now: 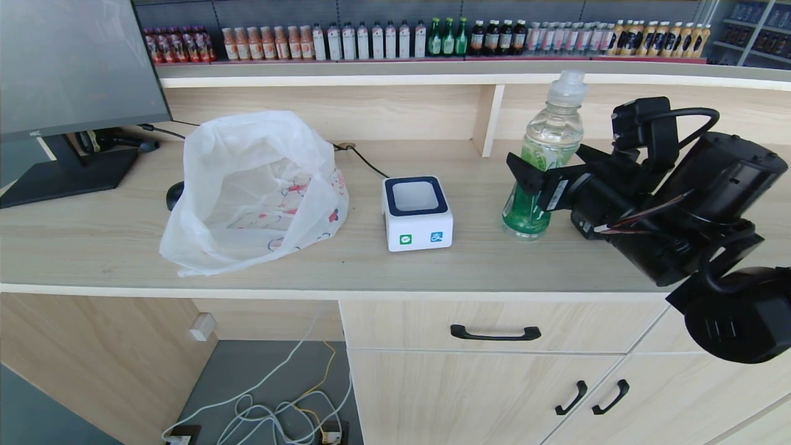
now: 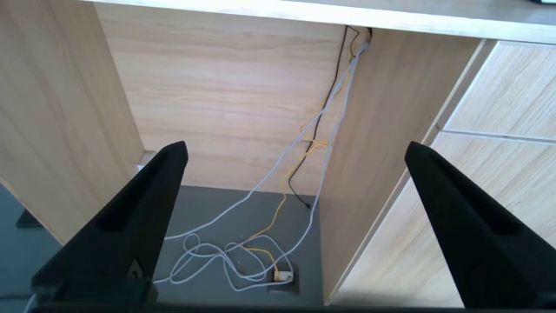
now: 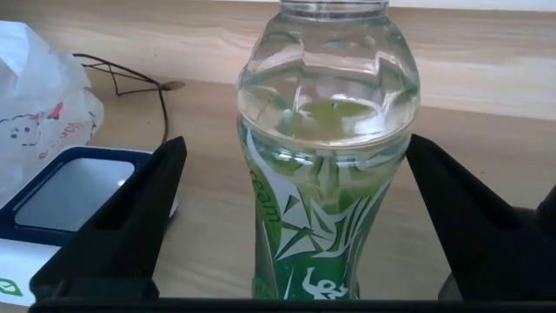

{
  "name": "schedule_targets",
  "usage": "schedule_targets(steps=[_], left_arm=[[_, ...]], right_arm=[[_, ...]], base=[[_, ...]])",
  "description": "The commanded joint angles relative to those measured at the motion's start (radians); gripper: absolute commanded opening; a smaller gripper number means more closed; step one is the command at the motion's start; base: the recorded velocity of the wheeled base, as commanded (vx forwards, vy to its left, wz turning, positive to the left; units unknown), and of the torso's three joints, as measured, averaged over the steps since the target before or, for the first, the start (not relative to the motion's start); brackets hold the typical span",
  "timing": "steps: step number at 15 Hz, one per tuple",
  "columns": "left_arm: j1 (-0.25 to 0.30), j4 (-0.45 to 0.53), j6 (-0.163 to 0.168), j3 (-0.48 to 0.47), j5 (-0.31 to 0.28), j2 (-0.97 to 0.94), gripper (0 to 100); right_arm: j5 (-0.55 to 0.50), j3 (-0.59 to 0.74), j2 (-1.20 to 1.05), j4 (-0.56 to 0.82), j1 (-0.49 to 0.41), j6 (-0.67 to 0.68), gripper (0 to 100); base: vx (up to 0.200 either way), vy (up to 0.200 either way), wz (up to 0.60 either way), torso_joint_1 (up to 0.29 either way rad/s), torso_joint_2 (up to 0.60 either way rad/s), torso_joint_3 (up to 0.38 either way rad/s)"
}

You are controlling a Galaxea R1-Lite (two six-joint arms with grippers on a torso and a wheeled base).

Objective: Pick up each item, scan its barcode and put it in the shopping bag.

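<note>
A clear bottle with a green label and white cap stands upright on the wooden counter, right of the scanner. My right gripper is open, one finger on each side of the bottle's lower half. In the right wrist view the bottle stands between the spread fingers of the right gripper, with a clear gap at the left fingertip only. The white and blue scanner sits mid-counter. Left of it lies the white shopping bag, mouth open. My left gripper hangs open below the counter, holding nothing.
A monitor stands at the counter's far left, with a dark mouse beside the bag. A wooden divider rises behind the bottle. Drawers lie below the counter, and loose cables cover the floor in the open bay.
</note>
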Motion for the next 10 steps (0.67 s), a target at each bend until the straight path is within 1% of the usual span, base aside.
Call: schedule_targets(steps=[1, 5, 10], left_arm=[[0.0, -0.001, 0.0, 0.0, 0.0, 0.0, 100], [0.0, -0.001, 0.0, 0.0, 0.0, 0.0, 100], [0.0, -0.001, 0.0, 0.0, 0.0, 0.0, 100]], right_arm=[[0.0, -0.01, 0.022, 0.0, -0.003, 0.0, 100], [0.0, -0.049, 0.06, 0.0, -0.018, -0.002, 100], [0.002, -0.098, 0.095, 0.003, -0.017, -0.002, 100]], base=[[0.0, 0.0, 0.0, 0.0, 0.0, 0.0], [0.0, 0.0, 0.0, 0.0, 0.0, 0.0], [0.0, 0.0, 0.0, 0.0, 0.0, 0.0]])
